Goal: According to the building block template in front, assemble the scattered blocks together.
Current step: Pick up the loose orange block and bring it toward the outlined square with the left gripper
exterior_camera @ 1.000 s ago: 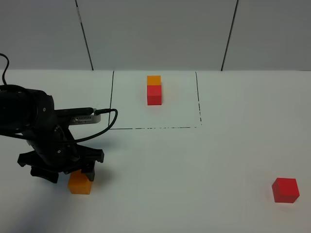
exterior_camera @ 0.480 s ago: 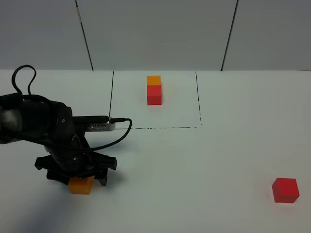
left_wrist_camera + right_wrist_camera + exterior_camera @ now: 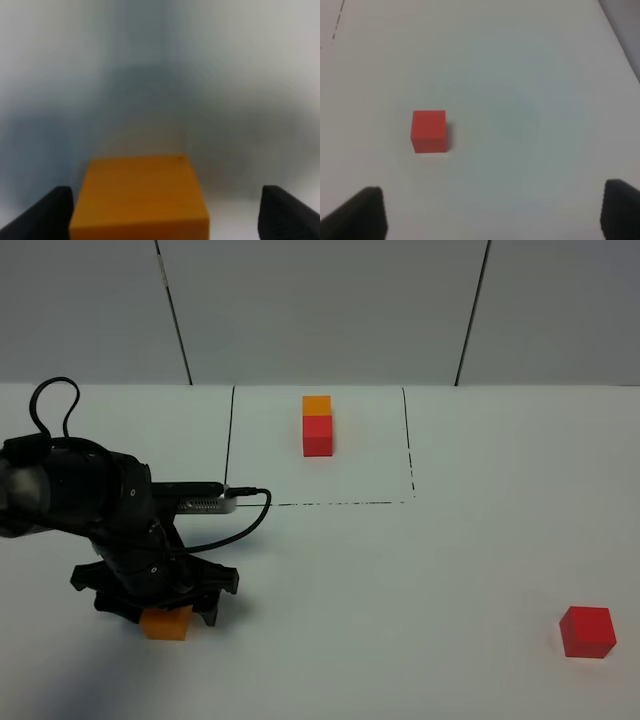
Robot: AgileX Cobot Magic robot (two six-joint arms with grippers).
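Observation:
The building block template, an orange cube (image 3: 317, 405) joined to a red cube (image 3: 318, 434), stands at the back inside a thin black outline (image 3: 320, 504). Of the scattered blocks, the orange one (image 3: 167, 623) (image 3: 140, 197) lies front left. My left gripper (image 3: 158, 612) (image 3: 167, 215) is lowered over it and open, one finger on each side, with the cube nearer one fingertip (image 3: 50, 215). The scattered red block (image 3: 587, 631) (image 3: 429, 131) lies front right. My right gripper (image 3: 492, 212) hovers open some way from it, holding nothing. The right arm is outside the exterior view.
The left arm's black body (image 3: 90, 505) and its looping cable (image 3: 245, 502) reach toward the outline's near left corner. A grey panelled wall (image 3: 320, 310) closes the back. The white table's edge (image 3: 620, 40) shows in the right wrist view.
My left arm has shifted right, so that its open fingers now straddle the orange block instead of standing beside it. Both red blocks and the template have stayed put.

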